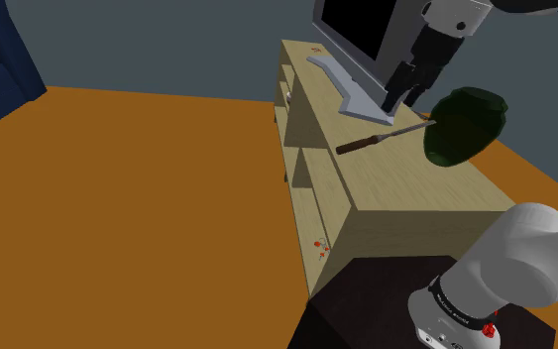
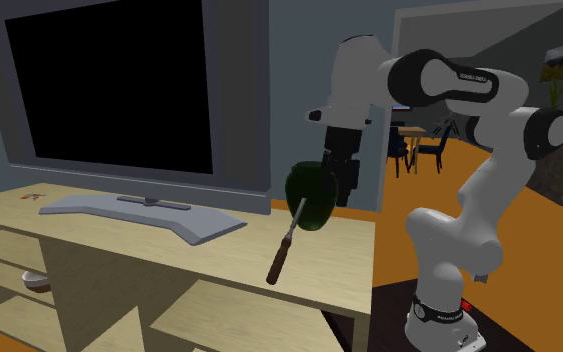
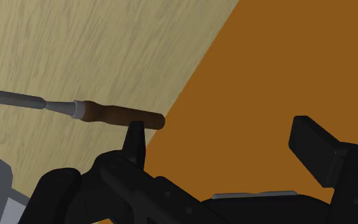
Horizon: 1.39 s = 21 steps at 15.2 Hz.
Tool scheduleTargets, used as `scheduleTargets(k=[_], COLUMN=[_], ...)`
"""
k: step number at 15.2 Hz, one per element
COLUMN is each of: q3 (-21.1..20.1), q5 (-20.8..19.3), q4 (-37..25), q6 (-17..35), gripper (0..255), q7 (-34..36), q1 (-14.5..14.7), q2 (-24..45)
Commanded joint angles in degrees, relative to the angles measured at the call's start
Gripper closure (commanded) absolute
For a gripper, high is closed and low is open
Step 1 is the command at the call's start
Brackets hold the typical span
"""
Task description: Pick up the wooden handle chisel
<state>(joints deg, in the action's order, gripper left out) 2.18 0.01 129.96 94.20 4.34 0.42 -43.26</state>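
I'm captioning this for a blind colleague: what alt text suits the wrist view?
An open black gripper hangs empty over the edge of a pale wood-grain top, with a brown-handled chisel propped on the top just beyond one finger, not gripped. Orange floor lies past the edge.

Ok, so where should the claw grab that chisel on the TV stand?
Grip the brown handle, coming straight down, closing across it: the chisel leans against the green vase, and the handle is thicker than its thin metal shaft.
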Motion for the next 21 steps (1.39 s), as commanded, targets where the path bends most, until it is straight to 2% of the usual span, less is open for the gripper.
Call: scheduleTargets(k=[1,9,16,21], q3=[0.0,8.4,14.9,15.6], q5=[0.0,-12.3,-22.9,-23.9], q4=[0.0,3.4,3.3,5.9], q6=[0.0,3.7,11.3,14.8], gripper=[0,0,0,0], q7=[0.0,-26.2,-47.4,-47.5], q1=[0.0,2.9,4.6,4.5], q2=[0.0,6.1,15.2,16.2])
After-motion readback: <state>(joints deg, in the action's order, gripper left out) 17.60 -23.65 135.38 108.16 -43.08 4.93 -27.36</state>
